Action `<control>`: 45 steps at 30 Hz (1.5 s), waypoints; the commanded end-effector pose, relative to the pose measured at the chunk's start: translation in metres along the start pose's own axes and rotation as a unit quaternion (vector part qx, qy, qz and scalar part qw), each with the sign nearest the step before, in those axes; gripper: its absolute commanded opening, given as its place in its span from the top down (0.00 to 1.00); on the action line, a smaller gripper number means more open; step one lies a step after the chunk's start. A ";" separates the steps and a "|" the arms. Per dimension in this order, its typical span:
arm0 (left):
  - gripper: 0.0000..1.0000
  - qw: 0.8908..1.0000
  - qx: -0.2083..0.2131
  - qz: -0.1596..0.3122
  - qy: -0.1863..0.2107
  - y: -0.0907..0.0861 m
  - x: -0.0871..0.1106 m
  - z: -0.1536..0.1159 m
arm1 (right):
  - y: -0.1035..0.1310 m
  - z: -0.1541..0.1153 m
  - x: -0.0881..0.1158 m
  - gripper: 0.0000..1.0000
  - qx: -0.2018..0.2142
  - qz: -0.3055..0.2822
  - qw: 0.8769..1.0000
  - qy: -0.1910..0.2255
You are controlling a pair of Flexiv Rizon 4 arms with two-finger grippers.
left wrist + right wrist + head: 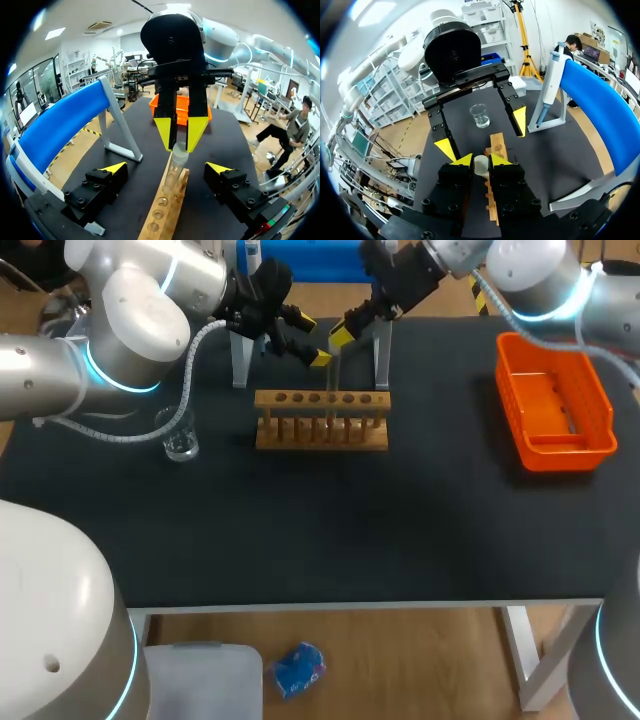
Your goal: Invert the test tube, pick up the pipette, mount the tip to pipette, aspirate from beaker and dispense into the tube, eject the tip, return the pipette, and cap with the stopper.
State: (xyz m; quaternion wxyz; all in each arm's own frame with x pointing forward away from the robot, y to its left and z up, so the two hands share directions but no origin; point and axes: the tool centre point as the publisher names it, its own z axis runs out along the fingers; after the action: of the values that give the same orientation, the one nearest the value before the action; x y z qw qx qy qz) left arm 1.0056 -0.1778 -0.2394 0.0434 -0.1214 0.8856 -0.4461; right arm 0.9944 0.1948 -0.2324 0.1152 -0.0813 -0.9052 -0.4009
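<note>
A clear test tube (178, 159) stands upright at the wooden rack (320, 422), its lower end in one of the rack's holes. My right gripper (481, 161) is shut on the tube's top (481, 166); in the left wrist view this right gripper (180, 136) comes down from above. My left gripper (167, 170) is open, its yellow tips wide apart on either side of the tube and rack without touching them. In the head view the left gripper (310, 340) and right gripper (338, 340) meet above the rack. The pipette (551, 75) hangs on the blue stand (600, 105).
A glass beaker (180, 442) stands left of the rack, also seen as the beaker (480, 115) beyond the left gripper. An orange tray (555, 405) lies at the right. The stand's legs (240, 360) rise just behind the rack.
</note>
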 end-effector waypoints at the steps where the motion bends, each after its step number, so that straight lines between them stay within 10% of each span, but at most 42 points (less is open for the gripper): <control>1: 0.00 1.000 -0.002 -0.001 0.002 -0.001 -0.001 -0.001 | -0.005 0.006 -0.002 1.00 0.008 0.002 1.000 -0.001; 9: 0.00 1.000 -0.002 -0.001 0.002 -0.001 -0.001 -0.001 | -0.007 0.005 -0.002 1.00 0.004 0.003 1.000 -0.004; 11: 0.00 1.000 -0.002 -0.001 0.002 -0.001 -0.001 -0.001 | -0.006 0.003 -0.002 0.50 -0.001 0.002 1.000 -0.004; 12: 0.00 1.000 -0.002 -0.001 0.002 -0.001 -0.001 -0.001 | -0.005 0.002 -0.001 0.00 -0.001 0.000 1.000 -0.005; 36: 0.00 1.000 -0.002 -0.001 0.002 -0.001 -0.001 -0.001 | 0.006 -0.014 0.019 0.00 -0.061 -0.106 0.992 -0.020; 39: 0.00 1.000 -0.002 -0.001 0.002 -0.001 -0.001 -0.001 | 0.008 -0.016 0.021 1.00 -0.084 -0.126 0.988 -0.017; 45: 0.00 1.000 -0.002 -0.001 0.002 -0.001 -0.001 -0.001 | 0.009 -0.017 0.024 1.00 -0.116 -0.149 0.982 -0.002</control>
State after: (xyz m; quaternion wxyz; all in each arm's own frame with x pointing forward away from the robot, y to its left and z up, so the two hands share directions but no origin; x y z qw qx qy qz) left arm 1.0057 -0.1777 -0.2394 0.0434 -0.1215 0.8856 -0.4461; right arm 0.9763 0.1923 -0.2041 0.0417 0.0402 -0.8587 -0.5093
